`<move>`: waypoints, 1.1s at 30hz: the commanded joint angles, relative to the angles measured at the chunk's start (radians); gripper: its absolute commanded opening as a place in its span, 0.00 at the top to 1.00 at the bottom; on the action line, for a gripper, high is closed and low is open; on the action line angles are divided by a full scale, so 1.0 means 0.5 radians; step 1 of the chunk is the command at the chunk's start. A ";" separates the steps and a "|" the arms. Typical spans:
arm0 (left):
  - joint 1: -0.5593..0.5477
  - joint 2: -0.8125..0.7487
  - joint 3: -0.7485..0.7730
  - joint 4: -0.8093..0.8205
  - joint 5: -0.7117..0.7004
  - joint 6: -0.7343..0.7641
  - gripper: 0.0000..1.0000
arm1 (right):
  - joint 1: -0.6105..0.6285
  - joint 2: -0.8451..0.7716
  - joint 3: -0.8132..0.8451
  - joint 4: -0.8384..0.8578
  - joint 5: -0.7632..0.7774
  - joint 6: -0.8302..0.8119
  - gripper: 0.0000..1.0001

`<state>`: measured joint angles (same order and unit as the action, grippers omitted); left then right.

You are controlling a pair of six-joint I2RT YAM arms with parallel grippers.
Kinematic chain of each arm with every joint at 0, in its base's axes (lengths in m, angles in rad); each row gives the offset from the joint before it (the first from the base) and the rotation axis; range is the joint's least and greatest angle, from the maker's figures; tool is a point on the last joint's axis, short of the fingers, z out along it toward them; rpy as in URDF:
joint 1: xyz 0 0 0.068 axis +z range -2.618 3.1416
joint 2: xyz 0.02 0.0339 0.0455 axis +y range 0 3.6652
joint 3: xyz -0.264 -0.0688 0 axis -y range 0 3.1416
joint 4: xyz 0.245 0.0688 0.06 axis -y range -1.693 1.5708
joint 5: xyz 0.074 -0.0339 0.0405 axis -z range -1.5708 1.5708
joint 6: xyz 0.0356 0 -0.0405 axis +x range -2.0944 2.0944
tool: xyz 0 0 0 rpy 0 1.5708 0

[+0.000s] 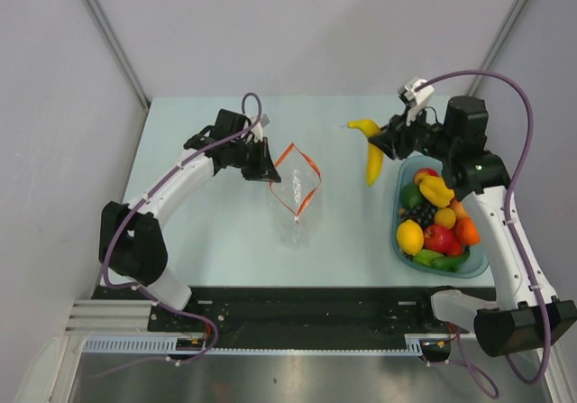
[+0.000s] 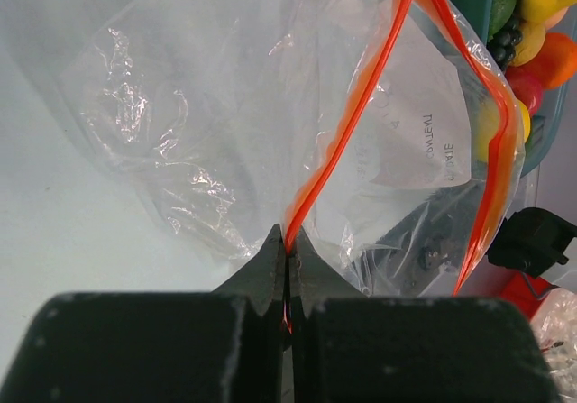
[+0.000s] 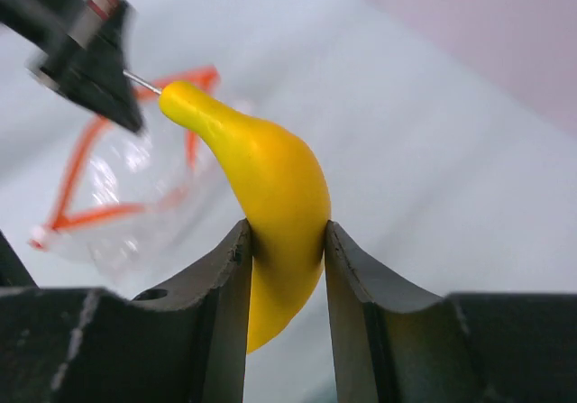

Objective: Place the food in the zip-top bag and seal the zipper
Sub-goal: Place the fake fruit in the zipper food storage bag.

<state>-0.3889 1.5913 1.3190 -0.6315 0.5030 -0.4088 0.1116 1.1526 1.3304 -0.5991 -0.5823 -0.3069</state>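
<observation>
While the left pincer (image 1: 268,166) is pressing its fingers together on the left corner of the zipper (image 2: 364,89), it is holding the bag (image 1: 296,197) so that the red-orange rim is standing apart in a diamond, with the clear body trailing toward the arms' bases on the table (image 1: 207,232). Just to the right of that open mouth, and apart from it, the right pincer (image 1: 389,140) is pinching the banana (image 1: 372,153) around its thicker middle. The fruit is sitting tightly between the two fingers with nothing else touching it. The banana's long axis is running roughly far-to-near in the overhead view. In the right wrist view its narrow stem end is pointing out past the fingertips toward the rim. So the opening is lying to the left of the held banana, and the right arm is the one placed to deliver it. The coming move is probably turning on swinging the stem end leftward and down between the two rim strips. Farther right, the rest of the fruit (image 1: 437,223) is waiting in the teal tub (image 1: 398,209), beside the right arm.
</observation>
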 commanded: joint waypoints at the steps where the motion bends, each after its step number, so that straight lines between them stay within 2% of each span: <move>1: -0.023 0.020 0.132 -0.013 0.062 0.035 1.00 | 0.261 0.087 0.061 0.967 -0.204 0.558 1.00; 6: -0.047 0.011 0.132 -0.001 0.108 0.035 1.00 | 0.534 0.250 0.024 1.586 -0.289 0.712 1.00; 9: -0.063 0.002 0.129 0.005 0.105 0.041 1.00 | 0.688 0.351 -0.010 1.750 -0.366 0.645 1.00; 14: -0.069 -0.007 0.129 0.011 0.102 0.041 1.00 | 0.817 0.532 -0.022 1.800 -0.486 0.439 1.00; 18: -0.066 -0.007 0.157 -0.001 0.105 0.041 1.00 | 0.826 0.624 -0.044 1.640 -0.608 0.338 1.00; 19: -0.066 -0.007 0.160 0.002 0.108 0.041 1.00 | 0.826 0.637 -0.047 1.591 -0.678 0.283 0.96; 21: -0.066 -0.007 0.175 0.002 0.117 0.041 1.00 | 0.835 0.658 -0.065 1.392 -0.722 0.231 0.71; 22: -0.066 -0.007 0.178 0.002 0.123 0.044 1.00 | 0.835 0.661 -0.065 1.328 -0.753 0.212 0.56; 23: -0.066 -0.004 0.182 -0.001 0.117 0.044 1.00 | 0.838 0.652 -0.071 1.221 -0.741 0.197 0.29; 24: -0.066 -0.007 0.185 -0.004 0.123 0.047 1.00 | 0.835 0.643 -0.071 1.208 -0.716 0.203 0.21; 29: -0.069 -0.001 0.185 -0.007 0.123 0.051 1.00 | 0.789 0.548 -0.071 1.094 -0.593 0.255 0.14; 33: -0.069 0.005 0.188 -0.004 0.114 0.054 1.00 | 0.633 0.471 -0.071 1.002 -0.553 0.362 0.12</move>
<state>-0.4171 1.6012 1.3712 -0.6456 0.5373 -0.3985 0.4984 1.4658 1.2861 -0.0551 -0.8856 -0.1593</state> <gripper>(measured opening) 0.007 0.877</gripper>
